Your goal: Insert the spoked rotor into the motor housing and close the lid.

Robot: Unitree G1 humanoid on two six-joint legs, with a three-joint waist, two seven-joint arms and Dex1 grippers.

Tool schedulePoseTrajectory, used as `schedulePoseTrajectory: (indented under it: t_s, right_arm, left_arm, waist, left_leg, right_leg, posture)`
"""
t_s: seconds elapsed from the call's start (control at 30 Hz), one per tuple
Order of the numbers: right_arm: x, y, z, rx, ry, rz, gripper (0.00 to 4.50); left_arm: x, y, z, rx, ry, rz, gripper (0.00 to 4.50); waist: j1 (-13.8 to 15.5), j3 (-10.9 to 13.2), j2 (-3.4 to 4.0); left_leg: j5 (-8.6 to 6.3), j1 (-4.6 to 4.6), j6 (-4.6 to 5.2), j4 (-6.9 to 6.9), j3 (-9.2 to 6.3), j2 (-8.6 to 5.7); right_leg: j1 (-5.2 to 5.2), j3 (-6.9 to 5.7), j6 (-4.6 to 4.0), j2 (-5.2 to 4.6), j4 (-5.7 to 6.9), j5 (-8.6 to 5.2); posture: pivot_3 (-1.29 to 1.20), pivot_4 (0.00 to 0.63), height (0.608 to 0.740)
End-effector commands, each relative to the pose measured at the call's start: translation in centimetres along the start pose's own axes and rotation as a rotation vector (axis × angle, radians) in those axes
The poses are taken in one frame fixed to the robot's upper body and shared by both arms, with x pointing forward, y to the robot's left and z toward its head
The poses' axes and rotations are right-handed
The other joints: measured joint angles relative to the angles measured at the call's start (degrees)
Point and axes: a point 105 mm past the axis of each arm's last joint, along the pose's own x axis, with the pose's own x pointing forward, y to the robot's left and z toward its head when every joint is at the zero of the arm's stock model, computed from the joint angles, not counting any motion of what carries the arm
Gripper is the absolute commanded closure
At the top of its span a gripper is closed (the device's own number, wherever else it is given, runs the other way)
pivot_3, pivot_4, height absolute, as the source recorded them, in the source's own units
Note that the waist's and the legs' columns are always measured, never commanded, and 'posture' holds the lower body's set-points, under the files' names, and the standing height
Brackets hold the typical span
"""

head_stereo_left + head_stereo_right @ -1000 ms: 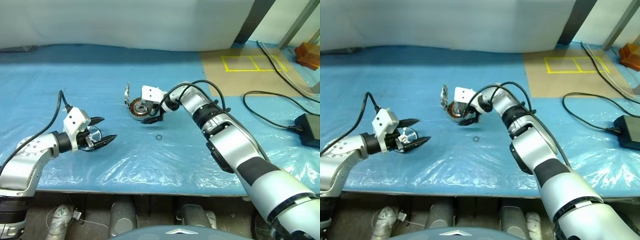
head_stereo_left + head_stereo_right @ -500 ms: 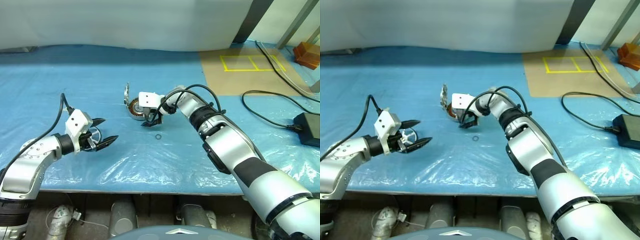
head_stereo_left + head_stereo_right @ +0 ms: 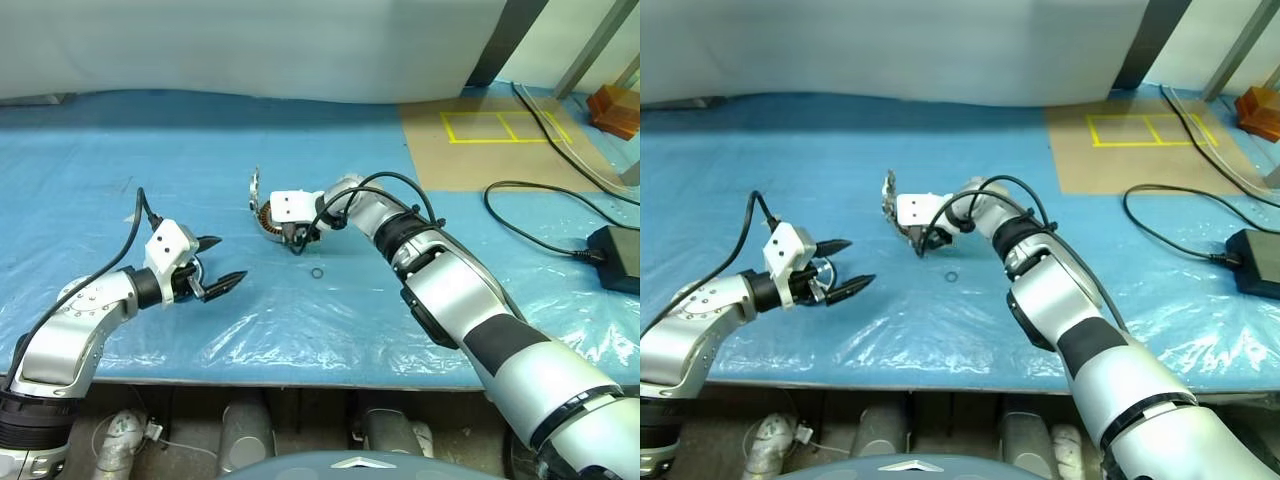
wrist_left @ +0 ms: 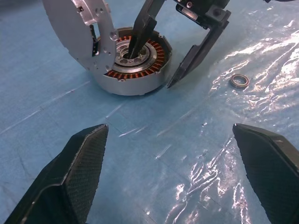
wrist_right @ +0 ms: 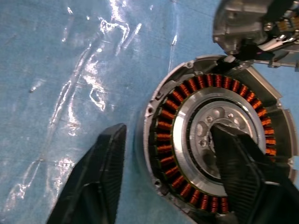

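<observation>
Housing (image 4: 133, 65) being straddled mid-bench, lid (image 4: 79, 29) standing up.
Right hand (image 4: 156, 60) is closing across its rim, grasping nothing yet; rigid, heavy-looking, slick metal, best pinched wall-to-hub; left hand (image 3: 215, 270) is waiting spread, empty.

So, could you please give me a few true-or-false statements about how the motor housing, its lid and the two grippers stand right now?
1. The lid stands raised, leaving the motor housing open. True.
2. Both fingers of the right gripper are outside the housing. False: one finger reaches into the central hub and the other is outside the wall.
3. A small ring lies on the blue sheet, apart from the housing. True.
4. The left gripper is shut on the lid. False: it is open and well clear of the housing and lid.
</observation>
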Motion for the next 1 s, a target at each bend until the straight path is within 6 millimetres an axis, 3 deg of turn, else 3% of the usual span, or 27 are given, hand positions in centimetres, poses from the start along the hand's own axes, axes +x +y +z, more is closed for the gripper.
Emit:
schedulePoseTrajectory:
  t_s: [0.03, 0.13, 0.27, 0.5, 0.63, 0.77, 0.9, 1.0]
  right_arm:
    - [0.3, -0.3, -0.1, 0.038, 0.03, -0.029, 2.2]
    - [0.1, -1.3, 0.1, 0.086, 0.037, -0.098, 2.2]
    - [-0.5, -1.7, 0.6, 0.203, 0.024, -0.067, 2.2]
    - [-2.2, -0.7, 4.8, 0.534, -0.082, 0.166, 2.2]
    - [-2.6, -0.7, 5.2, 0.718, -0.009, 0.095, 2.2]
    - [-2.4, 1.1, 6.1, 0.879, 0.072, 0.102, 2.2]
    - [-2.6, 3.2, 8.3, 0.93, 0.061, 0.192, 2.2]
    - [-3.0, 2.2, 7.7, 0.826, 0.029, 0.125, 2.2]
  left_arm:
    - [0.0, -0.2, 1.6, 0.042, -0.051, 0.013, 0.0]
    - [0.0, -0.2, 1.5, 0.04, -0.049, 0.02, 0.0]
    - [-1.0, 0.8, 2.0, 0.052, -0.057, 0.069, 0.0]
    - [-3.3, 3.1, 2.6, 0.065, -0.049, 0.152, 0.0]
    - [-3.2, 2.7, 2.1, 0.05, -0.039, 0.147, 0.0]
    - [-2.7, 1.8, 1.5, 0.033, -0.034, 0.122, 0.0]
    - [-2.4, 1.6, 1.2, 0.022, -0.029, 0.118, 0.0]
    - [-2.3, 1.6, 1.1, 0.024, -0.026, 0.113, 0.0]
  waist:
    - [-0.15, 0.0, 0.0]
    - [-0.59, 0.0, 0.0]
    - [-0.65, 0.01, 0.01]
    - [-0.93, 0.02, 0.03]
    - [-1.0, 0.01, 0.02]
    - [-0.87, 0.01, 0.02]
    - [-0.84, 0.02, 0.03]
    - [-0.72, 0.02, 0.03]
  left_leg:
    - [0.0, 0.03, 0.0, 0.0, 0.0, 0.01]
    - [-0.01, 0.08, 0.0, 0.0, 0.0, 0.01]
    - [-0.01, 0.06, 0.01, 0.01, 0.0, 0.01]
    - [0.0, -0.1, 0.0, 0.09, -0.01, 0.08]
    - [0.01, -0.39, -0.02, -0.02, -0.02, 0.09]
    - [-0.01, -0.48, -0.07, -0.05, -0.04, 0.17]
    - [-0.02, -0.43, -0.09, -0.04, -0.04, 0.17]
    - [-0.01, -0.4, -0.12, -0.05, -0.05, 0.18]
  right_leg:
    - [0.01, -0.01, 0.0, 0.0, 0.02, 0.0]
    - [0.01, 0.01, 0.0, 0.0, 0.08, 0.0]
    - [0.01, 0.01, -0.01, -0.02, 0.09, 0.0]
    - [-0.03, -0.03, -0.01, 0.04, 0.0, 0.0]
    - [-0.32, -0.08, 0.05, 0.08, -0.06, 0.03]
    - [-0.41, -0.14, 0.18, 0.15, -0.07, 0.1]
    - [-0.4, -0.12, 0.15, 0.14, -0.04, 0.08]
    - [-0.4, -0.13, 0.21, 0.15, -0.01, 0.12]
  posture:
    - [0.0, 0.15, 0.74]
    - [0.0, 0.15, 0.74]
    - [0.0, 0.15, 0.74]
    - [0.0, 0.15, 0.74]
    - [0.0, 0.15, 0.74]
    - [0.0, 0.15, 0.74]
    - [0.0, 0.15, 0.74]
    - [0.0, 0.15, 0.74]
